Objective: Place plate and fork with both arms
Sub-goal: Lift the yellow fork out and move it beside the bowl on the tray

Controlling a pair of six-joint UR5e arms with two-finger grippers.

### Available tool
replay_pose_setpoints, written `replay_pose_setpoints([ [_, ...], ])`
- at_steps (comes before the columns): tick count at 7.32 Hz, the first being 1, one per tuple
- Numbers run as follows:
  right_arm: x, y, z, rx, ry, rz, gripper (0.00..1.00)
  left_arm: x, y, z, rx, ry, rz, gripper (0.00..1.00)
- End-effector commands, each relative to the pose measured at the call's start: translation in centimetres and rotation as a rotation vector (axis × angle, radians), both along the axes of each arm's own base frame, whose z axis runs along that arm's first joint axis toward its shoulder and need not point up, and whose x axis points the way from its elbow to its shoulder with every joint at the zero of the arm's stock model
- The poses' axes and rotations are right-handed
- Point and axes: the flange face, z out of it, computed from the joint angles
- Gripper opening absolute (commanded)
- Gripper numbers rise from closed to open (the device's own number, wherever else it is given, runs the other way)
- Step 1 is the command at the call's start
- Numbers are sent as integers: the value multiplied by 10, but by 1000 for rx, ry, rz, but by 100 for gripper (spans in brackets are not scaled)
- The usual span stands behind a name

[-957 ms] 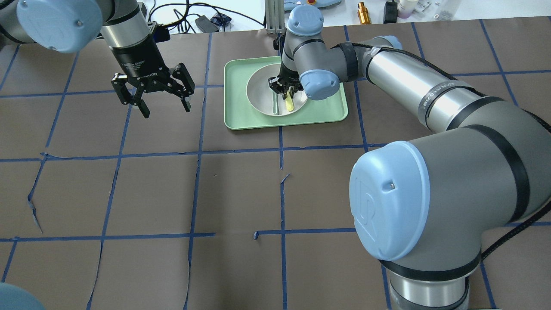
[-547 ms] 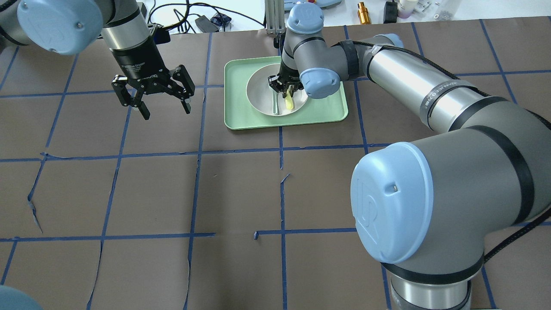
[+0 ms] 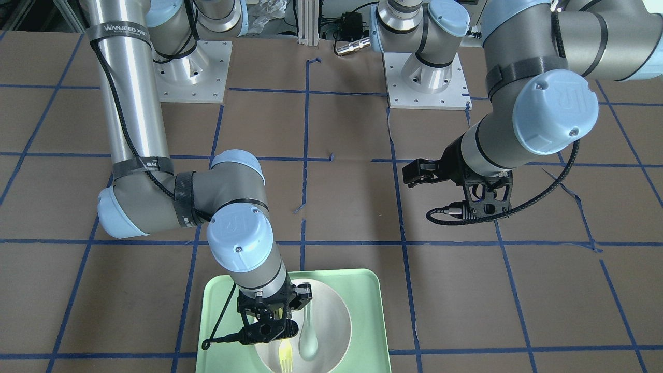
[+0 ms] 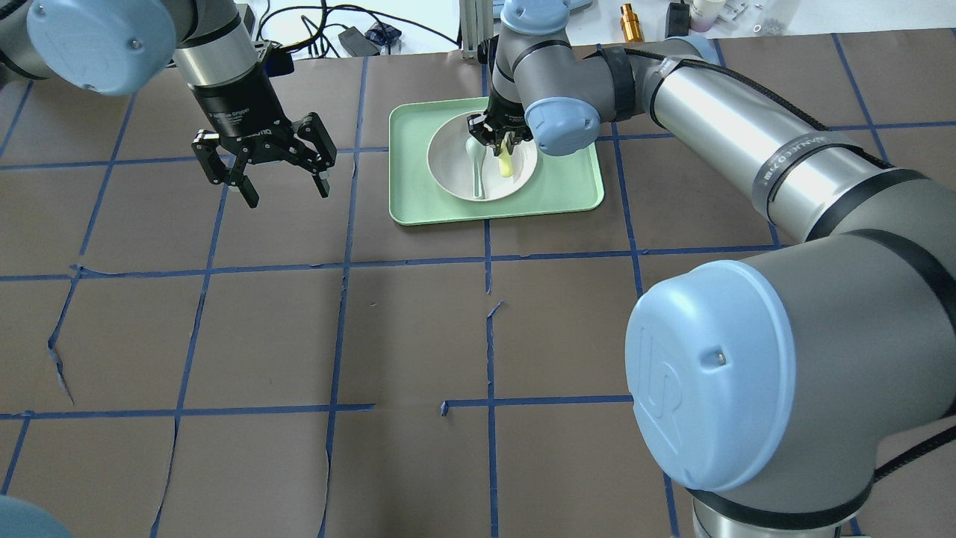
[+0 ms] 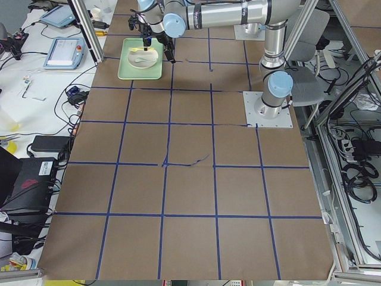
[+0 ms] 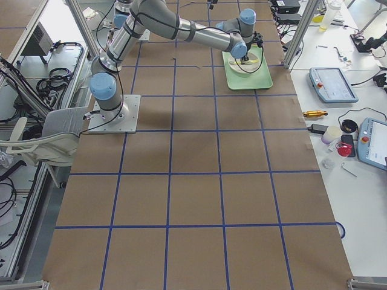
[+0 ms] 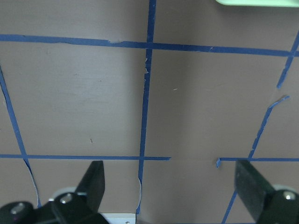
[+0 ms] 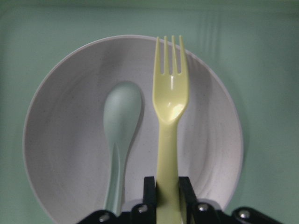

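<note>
The off-white plate (image 4: 450, 168) sits in the pale green tray (image 4: 567, 187) at the table's far side. My right gripper (image 4: 499, 142) is shut on the handle of the pale yellow fork (image 4: 506, 164) and holds it over the plate, tines pointing away from the wrist. The right wrist view shows the fork (image 8: 170, 102), the plate (image 8: 65, 140) and the right gripper (image 8: 167, 189). The front view shows the fork (image 3: 285, 356) below the right gripper (image 3: 269, 317). My left gripper (image 4: 287, 190) is open and empty over bare table, left of the tray; its fingers (image 7: 93, 179) stand wide apart.
A grey-green spoon (image 4: 476, 161) lies in the plate beside the fork, and also shows in the right wrist view (image 8: 120, 112). The tray's edge (image 7: 257, 2) shows at the top of the left wrist view. Cables and small items lie beyond the table's far edge (image 4: 358, 37).
My right gripper has risen a little with the fork, uncovering the spoon's bowl. The left gripper has barely moved.
</note>
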Motion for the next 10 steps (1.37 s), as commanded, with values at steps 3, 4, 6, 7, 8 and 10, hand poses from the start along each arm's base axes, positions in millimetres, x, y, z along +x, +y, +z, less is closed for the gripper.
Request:
replay_pose_setpoints([
  [3, -119, -24, 0, 22, 16, -73, 0, 2, -2, 2, -19, -1, 7, 100],
  [4, -123, -16, -22, 63, 6, -77, 0, 1, -2, 2, -19, -1, 7, 100],
  [6, -119, -23, -46, 79, -26, -73, 0, 0, -2, 2, -18, 0, 13, 100],
  [7, -119, -25, -45, 73, -26, -73, 0, -1, -2, 0, -16, 0, 13, 100],
  [8, -119, -26, -48, 76, -27, -68, 0, -1, -2, 1, -18, 1, 14, 100],
  [10, -118, -24, -48, 74, -22, -34, 4, -3, -1, 0, -16, 2, 12, 100],
])
